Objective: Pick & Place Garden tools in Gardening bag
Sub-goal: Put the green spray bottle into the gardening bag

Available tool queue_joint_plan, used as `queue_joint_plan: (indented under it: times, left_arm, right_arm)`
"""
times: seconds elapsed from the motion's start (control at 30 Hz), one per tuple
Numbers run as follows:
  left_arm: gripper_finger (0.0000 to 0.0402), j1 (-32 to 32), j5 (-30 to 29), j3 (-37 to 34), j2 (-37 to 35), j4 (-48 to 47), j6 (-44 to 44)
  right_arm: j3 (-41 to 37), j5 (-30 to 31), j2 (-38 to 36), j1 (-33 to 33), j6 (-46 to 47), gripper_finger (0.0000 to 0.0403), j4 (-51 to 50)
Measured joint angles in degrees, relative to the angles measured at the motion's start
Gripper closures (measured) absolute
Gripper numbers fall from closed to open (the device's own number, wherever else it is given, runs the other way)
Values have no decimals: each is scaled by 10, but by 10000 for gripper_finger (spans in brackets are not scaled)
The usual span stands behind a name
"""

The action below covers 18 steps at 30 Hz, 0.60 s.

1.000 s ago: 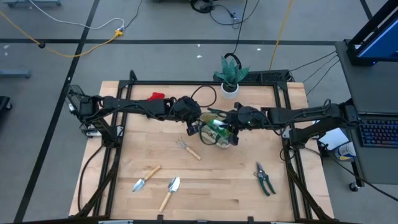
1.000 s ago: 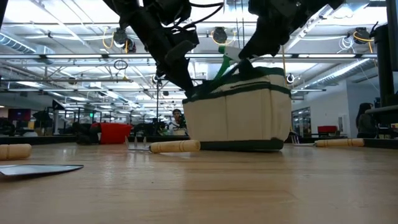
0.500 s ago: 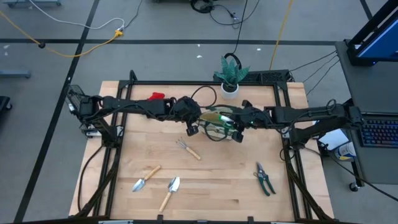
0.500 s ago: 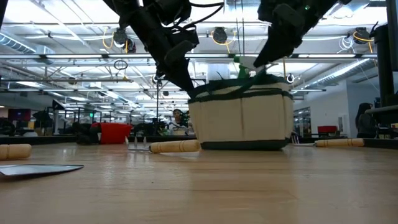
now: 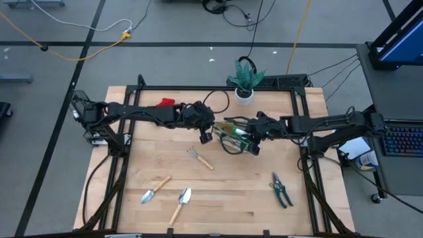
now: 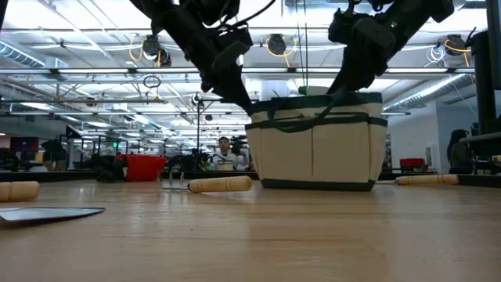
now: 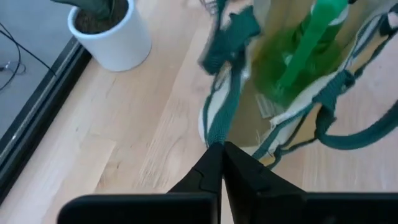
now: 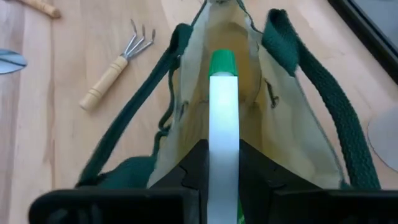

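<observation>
The tan gardening bag (image 6: pixel 317 149) with dark green trim stands upright on its bottom at the table's middle (image 5: pixel 230 130). My left gripper (image 7: pixel 219 148) is shut on the bag's rim at the end toward the table's left. My right gripper (image 8: pixel 222 152) reaches over the bag's opening from the right, shut on a long green-and-white piece (image 8: pixel 222 106). A wooden-handled rake (image 5: pixel 199 157), two trowels (image 5: pixel 155 188) (image 5: pixel 180 203) and dark shears (image 5: pixel 281 190) lie flat on the table. A red piece (image 5: pixel 166 102) lies under the left arm. My left gripper pinches the green trim of the bag's rim (image 7: pixel 216 127) between its two fingers, slanting down from the table's left. The rim is drawn toward the gripper, and the bag's bottom rests on the table. My right gripper pinches the green-and-white piece (image 8: pixel 222 134) between its two fingers, slanting down from the table's right. The piece runs along the fingers and out ahead of them. Its green tip (image 8: pixel 222 63) points into the bag's opening, clear of the table.
A green plant in a white pot (image 5: pixel 244 82) stands at the far edge, close behind the bag. A black frame (image 5: pixel 301 125) runs around the table. The bag's loop handles (image 8: pixel 298 68) hang loose beside the opening.
My right gripper has sunk and tipped further down, and the green-and-white piece has gone from sticking up above the rim to deep in the opening. The bag has gone from tilted to upright and has shifted a little toward the table's right.
</observation>
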Motion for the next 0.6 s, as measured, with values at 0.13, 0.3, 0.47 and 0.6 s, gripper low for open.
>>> queue_joint_plan:
  times: [0.13,0.3,0.47,0.6]
  left_arm:
    - [389,5,-9,0,-3,0,1]
    - [393,15,-41,0,-3,-16,0]
    - [397,24,-46,0,-3,-18,-7]
    - [391,24,-33,0,-3,-14,-14]
  right_arm:
    - [-5,-8,-5,0,0,354,12]
    - [-6,-11,-7,0,0,354,10]
    - [-6,-11,-7,0,0,354,13]
    - [-6,-11,-7,0,-1,352,18]
